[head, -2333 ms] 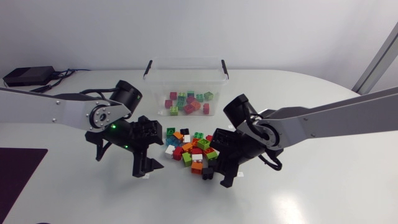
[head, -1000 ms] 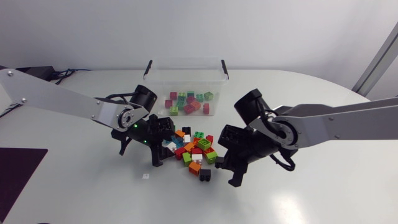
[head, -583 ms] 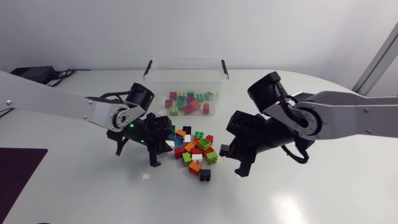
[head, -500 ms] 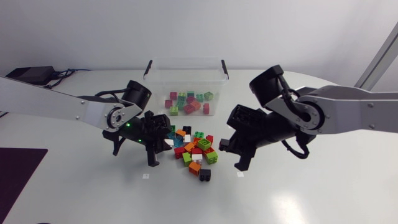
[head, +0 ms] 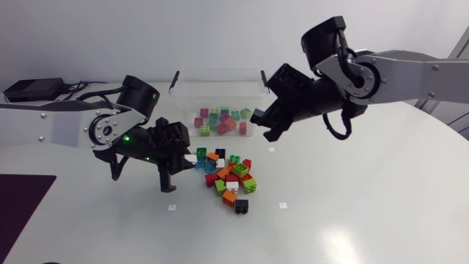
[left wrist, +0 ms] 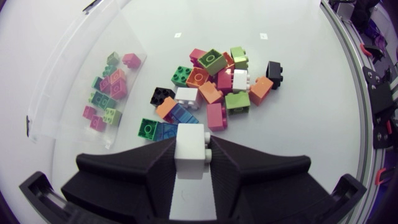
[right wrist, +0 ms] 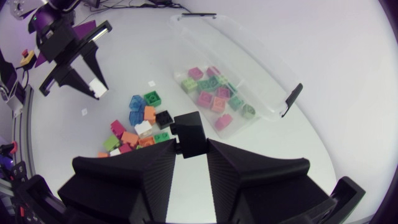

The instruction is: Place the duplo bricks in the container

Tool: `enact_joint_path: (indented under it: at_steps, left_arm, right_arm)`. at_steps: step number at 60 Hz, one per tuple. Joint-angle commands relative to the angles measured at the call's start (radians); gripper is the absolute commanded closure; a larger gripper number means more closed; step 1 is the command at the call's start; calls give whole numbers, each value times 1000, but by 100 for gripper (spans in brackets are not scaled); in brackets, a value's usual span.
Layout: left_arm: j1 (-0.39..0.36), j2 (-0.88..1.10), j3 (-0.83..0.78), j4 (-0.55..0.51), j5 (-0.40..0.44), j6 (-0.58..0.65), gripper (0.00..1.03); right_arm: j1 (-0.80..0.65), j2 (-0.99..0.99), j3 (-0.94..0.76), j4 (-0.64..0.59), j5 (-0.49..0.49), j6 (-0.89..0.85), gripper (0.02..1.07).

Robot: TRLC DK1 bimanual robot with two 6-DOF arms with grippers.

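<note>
You are looking down on the table point(head: 381, 220) from a fixed head camera, well back, taking in both arms; your left wrist camera is sitting close over the brick pile point(left wrist: 214, 87), looking down past the left gripper point(left wrist: 191, 144); your right wrist camera is hanging higher and farther off, behind the right gripper point(right wrist: 189, 142); all three are sharing the brick pile and the container point(head: 220, 73); the right wrist view is also catching the left gripper.

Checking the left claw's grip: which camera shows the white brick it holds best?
The left wrist view: the white brick sits close up, pinched on both sides by the left claw. The head view shows only a small white patch at the claw's tip; the right wrist view shows the brick tiny.
</note>
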Motion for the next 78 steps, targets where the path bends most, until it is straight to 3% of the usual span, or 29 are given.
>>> enact_joint_path:
  at_steps: [1, 51, 55, 59, 63, 69, 78]
  left_arm:
    - [5, -38, -9, -22, 10, -3, 79]
    - [57, 16, 230, -67, 87, -27, 79]
    - [66, 30, 258, -67, 91, -30, 79]
    - [77, 54, 299, -67, 98, -41, 79]
    - [96, 91, 359, -67, 110, -61, 79]
    - [109, 130, 425, -67, 124, -82, 79]
    - [119, 183, 512, -64, 147, -122, 79]
  right_arm:
    - [-7, 67, 65, 24, -3, 48, 90]
    - [-58, 460, 591, 41, 26, 156, 88]
    - [-59, 501, 640, 22, 26, 159, 76]
    - [-61, 525, 675, 8, 27, 168, 42]
    - [-59, 532, 692, 2, 35, 169, 17]
    - [-59, 521, 700, -5, 35, 171, 11]
    - [-58, 455, 649, -9, 35, 171, 11]
